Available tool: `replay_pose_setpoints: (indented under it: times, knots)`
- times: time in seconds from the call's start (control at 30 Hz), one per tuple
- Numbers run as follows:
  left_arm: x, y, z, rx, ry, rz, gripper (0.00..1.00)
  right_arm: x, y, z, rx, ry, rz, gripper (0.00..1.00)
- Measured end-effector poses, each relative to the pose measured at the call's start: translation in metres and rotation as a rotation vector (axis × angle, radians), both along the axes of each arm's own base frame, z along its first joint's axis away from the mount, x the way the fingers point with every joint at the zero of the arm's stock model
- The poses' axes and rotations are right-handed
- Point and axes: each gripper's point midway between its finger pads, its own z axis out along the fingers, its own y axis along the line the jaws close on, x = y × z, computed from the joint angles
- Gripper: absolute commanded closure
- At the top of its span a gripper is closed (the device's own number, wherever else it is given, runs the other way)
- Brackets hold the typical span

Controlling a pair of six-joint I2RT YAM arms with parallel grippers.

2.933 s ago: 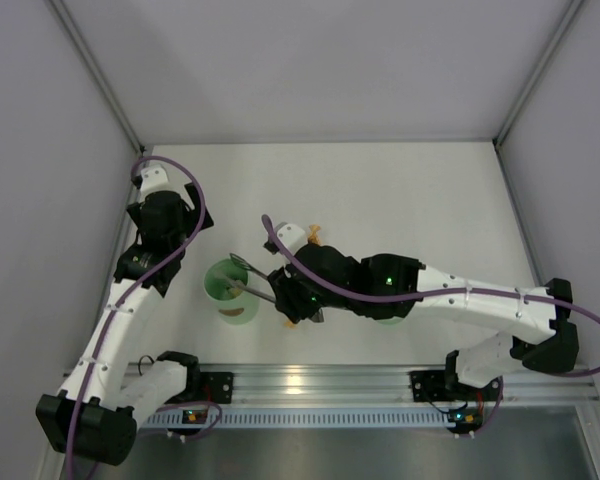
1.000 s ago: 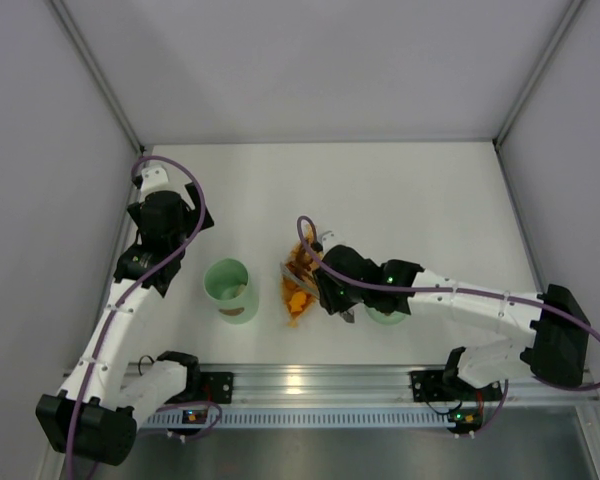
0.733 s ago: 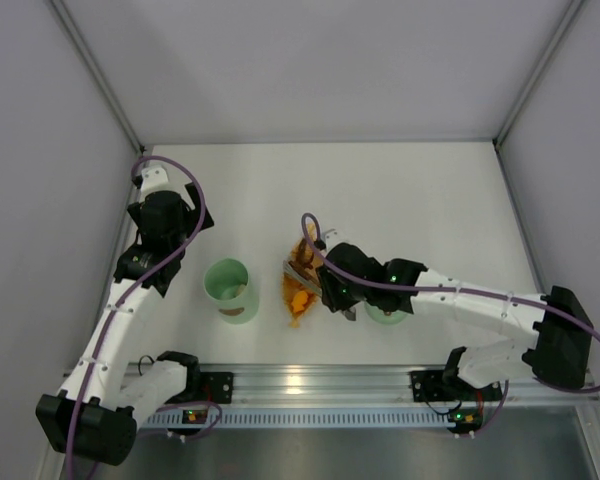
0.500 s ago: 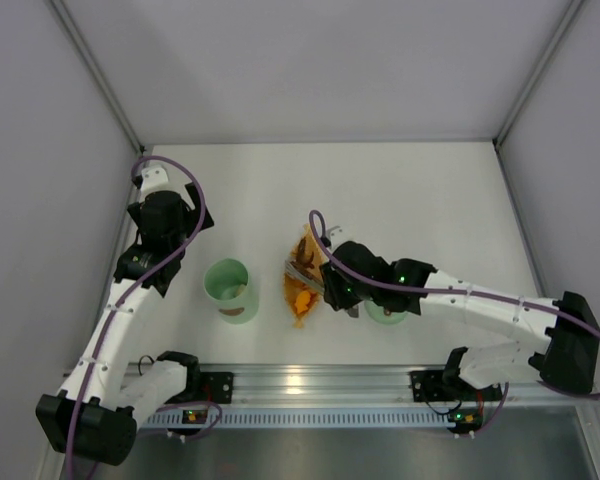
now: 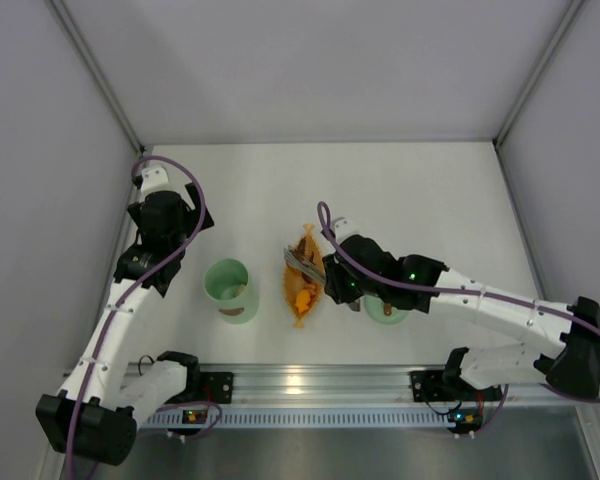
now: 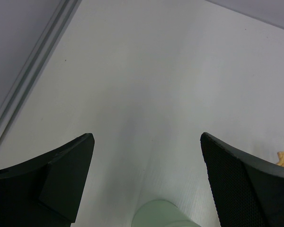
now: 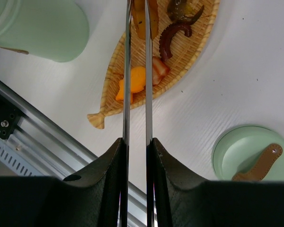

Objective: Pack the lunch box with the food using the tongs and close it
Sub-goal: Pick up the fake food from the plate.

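The right gripper [image 7: 136, 142] is clamped on the tongs [image 7: 126, 94], its black fingers [image 7: 114, 163] pressing the two slim, polished metal arms until they run nearly parallel up the centre of the right wrist view. The arms reach over the dish [image 7: 189, 61], a leaf-shaped tray of woven orange-tan wicker with a small stem tip, in the upper middle of that frame. An orange-yellow strip [image 7: 153, 14] sits between the arms at the top edge; whether it is pinched cannot be told.

The food [image 7: 151, 66] lies in the dish: a smooth fish-shaped orange piece [image 7: 135, 78], a pink-and-cream chunk [image 7: 159, 70] touching it, and a curled dark purple piece [image 7: 172, 35] above.

The lunch box [image 7: 42, 28], a matte pale green cylinder, stands in the upper left of that view, beside the dish and apart from it. Its lid [image 7: 241, 151], a flat green disc with a brown bar handle [image 7: 258, 163], lies on the white table [image 5: 380, 190] at lower right.

In the left wrist view the left gripper [image 6: 146, 137] is spread wide with nothing between its textured black fingers [image 6: 236, 175]; the lunch box's rounded rim shows at the bottom centre.
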Motion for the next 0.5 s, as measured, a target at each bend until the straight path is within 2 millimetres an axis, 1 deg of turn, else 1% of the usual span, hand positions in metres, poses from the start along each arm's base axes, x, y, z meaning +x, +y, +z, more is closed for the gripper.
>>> replay_pose_setpoints:
  times: [0.33, 0.5]
  knots:
    - [0.000, 0.000, 0.000, -0.001, 0.000, -0.002, 0.01, 0.005, 0.003, 0.030, 0.023, -0.036, 0.001, 0.80]
    - [0.000, 0.000, 0.000, -0.001, 0.000, -0.002, 0.01, 0.007, 0.008, 0.054, 0.059, -0.062, 0.008, 0.80]
